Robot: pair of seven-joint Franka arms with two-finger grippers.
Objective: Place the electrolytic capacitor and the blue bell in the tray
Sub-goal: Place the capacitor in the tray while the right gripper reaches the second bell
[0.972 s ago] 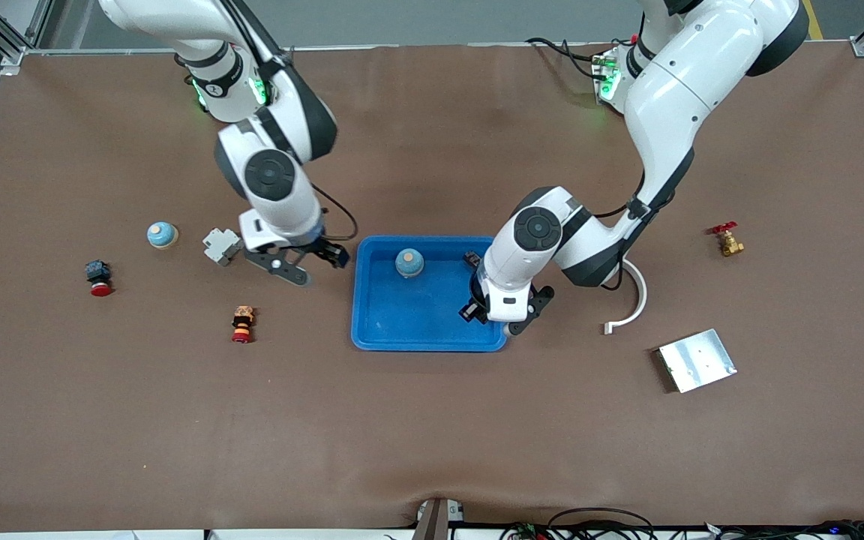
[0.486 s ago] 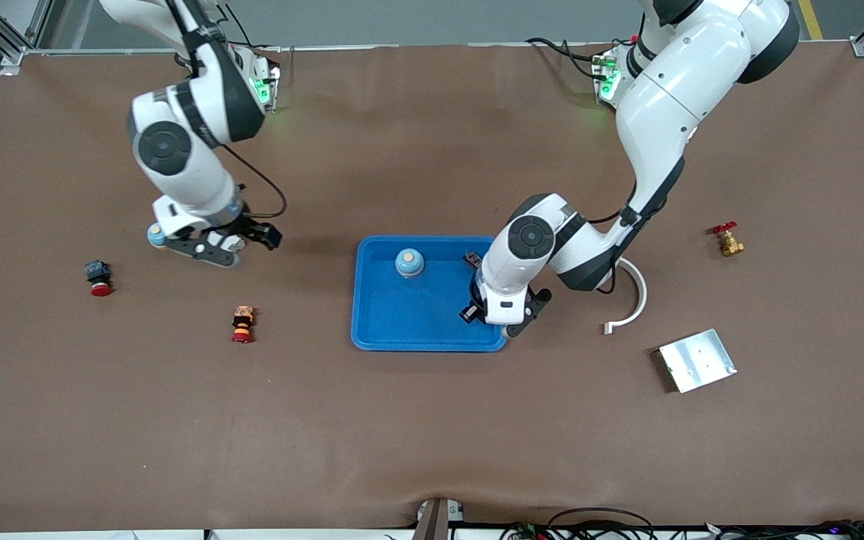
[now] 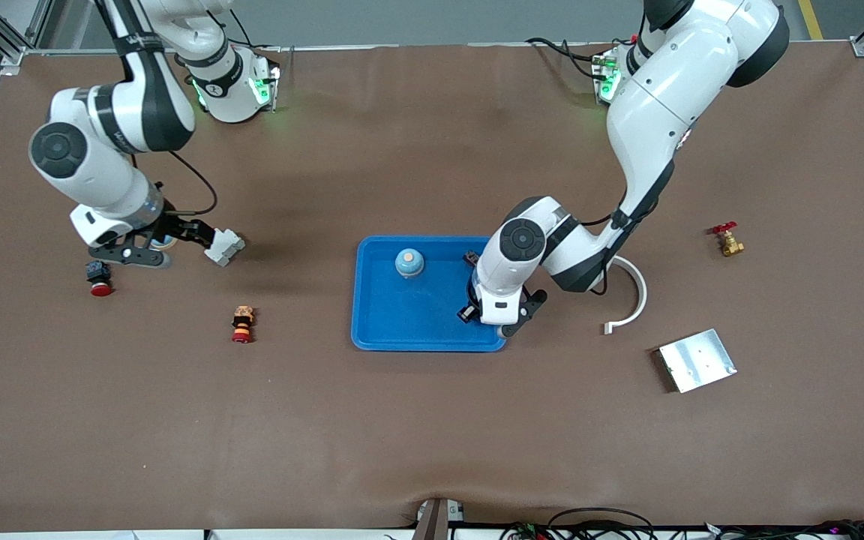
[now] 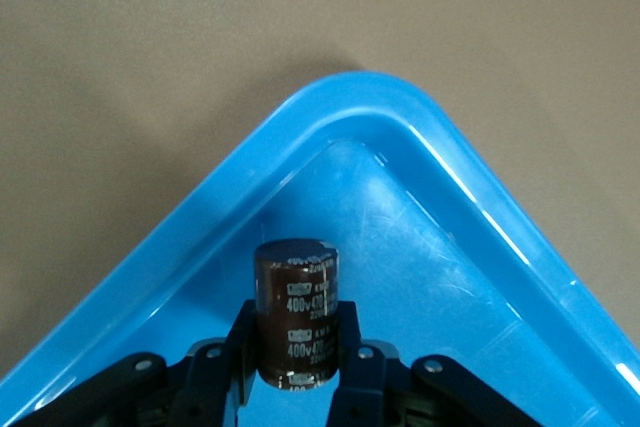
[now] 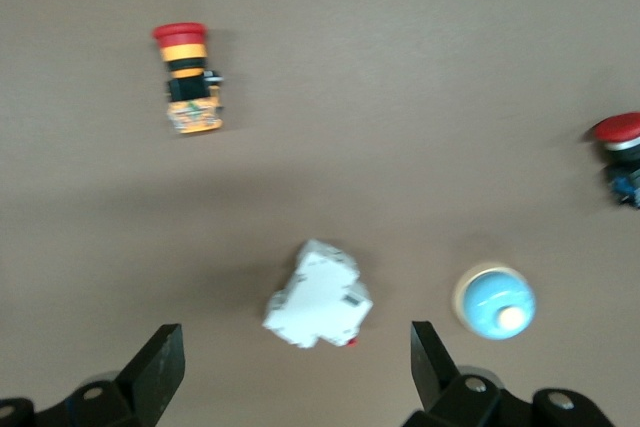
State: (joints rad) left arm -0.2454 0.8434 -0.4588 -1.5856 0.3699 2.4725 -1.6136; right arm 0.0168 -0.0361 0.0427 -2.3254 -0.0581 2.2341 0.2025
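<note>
The capacitor [image 4: 295, 312] is pinched between the left gripper's [image 3: 497, 319] fingers, on its side over the tray's [image 3: 379, 334] corner nearest the camera at the left arm's end. One bell [image 3: 409, 262] sits inside the tray near the rim toward the robots. The tray lies mid-table. The right gripper [image 3: 166, 244], fingers spread wide and empty, hangs over a second bell [image 5: 496, 302] and a white block [image 3: 224, 247] toward the right arm's end of the table. A red button [image 3: 97, 277] lies close by, and a striped one [image 3: 241, 324] sits nearer the camera.
</note>
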